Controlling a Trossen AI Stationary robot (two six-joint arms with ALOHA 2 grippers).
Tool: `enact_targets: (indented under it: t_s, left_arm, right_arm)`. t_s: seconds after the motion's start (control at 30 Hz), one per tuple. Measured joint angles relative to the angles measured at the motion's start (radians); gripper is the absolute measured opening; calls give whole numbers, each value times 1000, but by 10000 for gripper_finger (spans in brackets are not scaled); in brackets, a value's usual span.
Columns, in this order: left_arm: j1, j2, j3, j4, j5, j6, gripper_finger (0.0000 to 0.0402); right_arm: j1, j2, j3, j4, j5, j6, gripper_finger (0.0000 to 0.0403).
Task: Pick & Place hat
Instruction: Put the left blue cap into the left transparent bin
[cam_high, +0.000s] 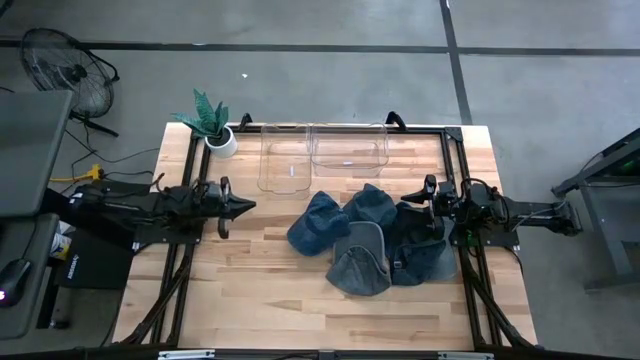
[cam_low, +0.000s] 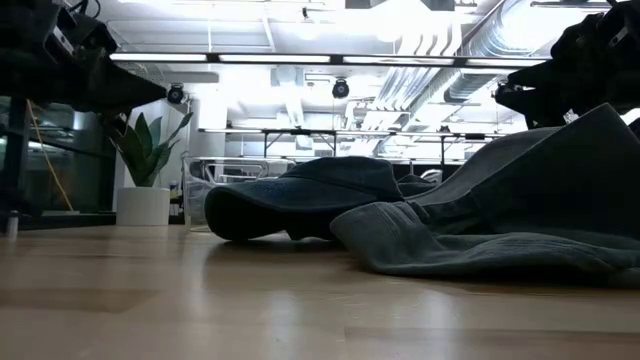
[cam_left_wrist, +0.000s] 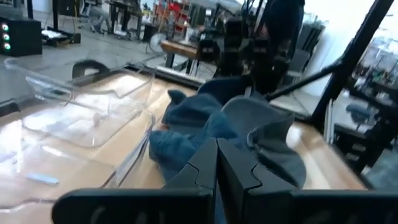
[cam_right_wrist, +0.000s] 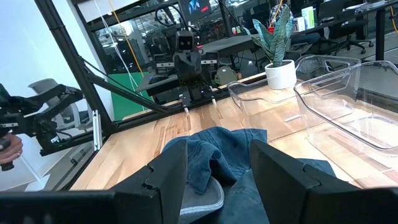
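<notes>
We see a wooden table (cam_high: 250, 280) bearing a heap of denim hats (cam_high: 370, 240), two clear plastic bins (cam_high: 322, 155) and a potted plant (cam_high: 215, 125).

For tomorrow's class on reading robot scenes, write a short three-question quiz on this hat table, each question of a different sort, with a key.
1. True or false: the left hand is shut and holds nothing.
2. Which hand is over the pile of hats? A) left B) right C) neither
3. Fill in: the potted plant stands at the table's far ______ corner, seen from above.

Key
1. True: its fingers meet, with nothing between them.
2. B: the right hand is open over the hats, beside the clear bins.
3. Left.
</notes>
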Motion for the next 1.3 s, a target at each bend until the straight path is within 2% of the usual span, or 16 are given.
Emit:
enact_targets:
  t_s: [0.13, 0.3, 0.43, 0.57, 0.7, 0.9, 1.07, 1.3]
  left_arm:
    - [0, 77, 3, 78, 15, 78, 29]
    - [0, 212, 98, 92, 38, 192, 113]
    - [-1, 345, 218, 31, 57, 301, 187]
    - [-1, 505, 332, -77, 56, 412, 232]
    - [-1, 673, 430, -154, 56, 464, 241]
    - [-66, 881, 561, -318, 1, 475, 228]
    - [-126, 931, 593, -336, -27, 475, 218]
    - [-229, 1053, 642, -396, -158, 510, 216]
  right_arm:
    - [0, 0, 0, 0, 0, 0, 170]
    - [0, 0, 0, 0, 0, 0, 170]
    - [0, 0, 0, 0, 0, 0, 170]
    - [0, 0, 0, 0, 0, 0, 170]
    - [0, 0, 0, 0, 0, 0, 170]
    - [0, 0, 0, 0, 0, 0, 170]
    - [0, 0, 0, 0, 0, 0, 170]
    - [0, 0, 0, 0, 0, 0, 170]
